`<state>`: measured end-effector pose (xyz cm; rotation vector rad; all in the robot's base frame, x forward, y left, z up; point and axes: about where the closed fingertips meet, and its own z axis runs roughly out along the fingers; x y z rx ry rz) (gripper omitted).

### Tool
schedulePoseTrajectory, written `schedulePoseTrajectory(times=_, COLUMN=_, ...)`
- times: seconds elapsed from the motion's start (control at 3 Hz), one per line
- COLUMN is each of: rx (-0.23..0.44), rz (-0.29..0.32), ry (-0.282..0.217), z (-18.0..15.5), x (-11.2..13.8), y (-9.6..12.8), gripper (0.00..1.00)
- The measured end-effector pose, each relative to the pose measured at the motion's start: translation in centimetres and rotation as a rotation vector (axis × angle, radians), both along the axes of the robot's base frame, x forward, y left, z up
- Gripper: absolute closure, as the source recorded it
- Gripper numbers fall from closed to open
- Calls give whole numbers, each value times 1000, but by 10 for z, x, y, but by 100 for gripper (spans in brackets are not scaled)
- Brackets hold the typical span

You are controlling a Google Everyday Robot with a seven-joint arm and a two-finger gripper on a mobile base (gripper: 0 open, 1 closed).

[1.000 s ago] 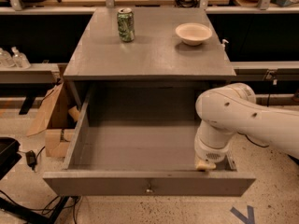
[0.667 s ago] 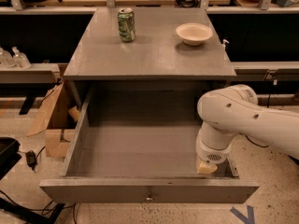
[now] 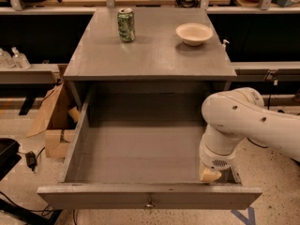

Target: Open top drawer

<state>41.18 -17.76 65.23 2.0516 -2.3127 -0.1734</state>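
Observation:
The top drawer (image 3: pixel 140 146) is a wide, deep grey wooden drawer, pulled far out from under the grey tabletop. Its plain grey inside holds nothing. Its front panel runs along the bottom of the view, with a small round metal knob (image 3: pixel 149 203) at its centre. My gripper (image 3: pixel 209 174) reaches down inside the drawer's right front corner, just behind the front panel. The white arm (image 3: pixel 243 121) comes in from the right and hides most of it.
On the tabletop (image 3: pixel 150 55) stand a green can (image 3: pixel 125 25) at the back left and a white bowl (image 3: pixel 194 33) at the back right. A cardboard box (image 3: pixel 56 121) sits on the floor to the left. Dark shelving runs behind the table.
The drawer has slid further out toward the camera, and the gripper and arm have moved with it toward the front.

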Motion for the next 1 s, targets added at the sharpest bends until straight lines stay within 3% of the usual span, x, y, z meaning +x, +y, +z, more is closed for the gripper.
schedulePoseTrajectory(times=1.0, rx=-4, rz=-1, ry=-3, z=2, x=-2, y=-1, gripper=6)
